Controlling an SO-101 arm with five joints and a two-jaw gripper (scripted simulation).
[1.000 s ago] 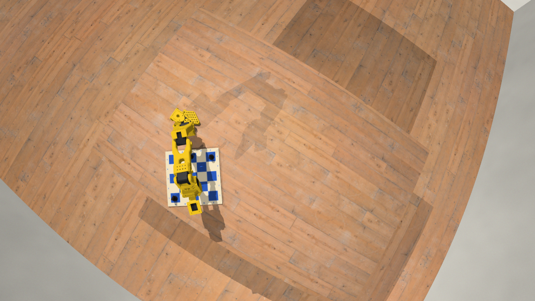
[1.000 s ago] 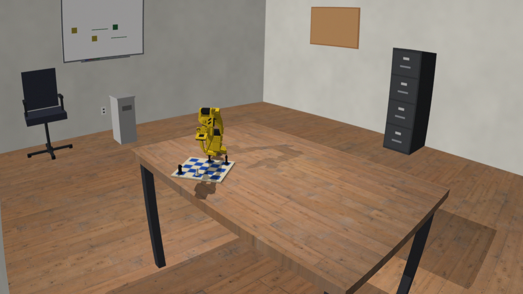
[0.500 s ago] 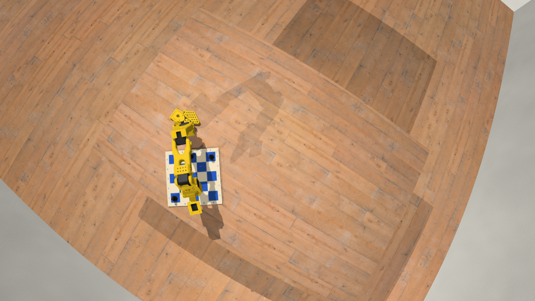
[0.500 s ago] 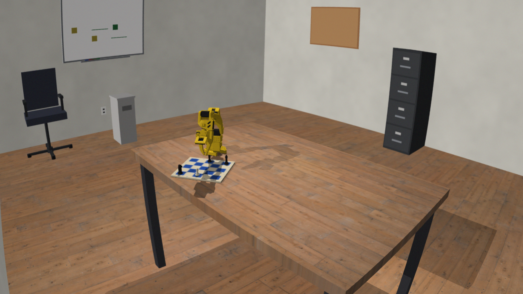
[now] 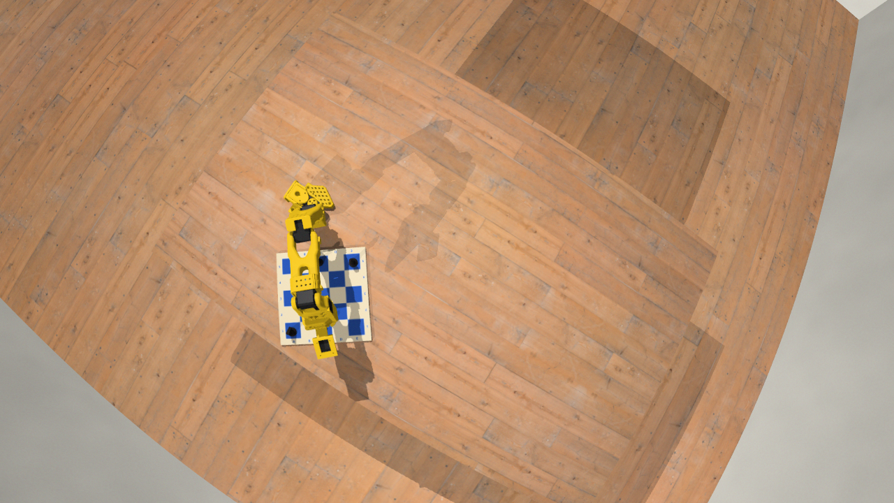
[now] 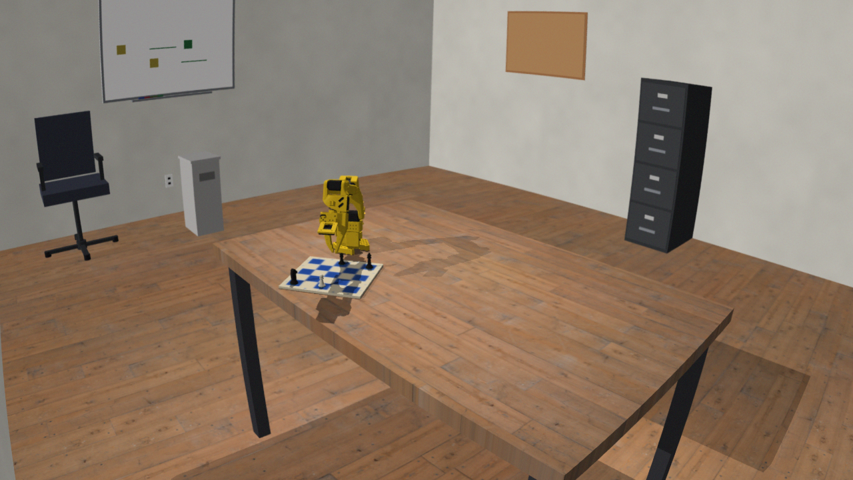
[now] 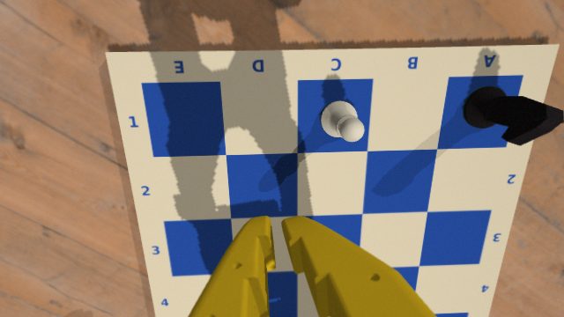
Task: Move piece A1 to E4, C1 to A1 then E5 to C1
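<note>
While the yellow arm [image 5: 307, 275] is leaning out over the chessboard [image 7: 524, 194], its end effector [image 7: 277, 226] is hanging above row 3 near column D, fully closed and gripping nothing. The black piece [image 7: 485, 106] is standing on A1, and the white pawn [image 7: 343, 121] is sitting on C1, two squares from it.

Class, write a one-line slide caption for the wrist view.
Shut, empty gripper hovers over row 3 of the board; white pawn on C1, black piece on A1.
</note>
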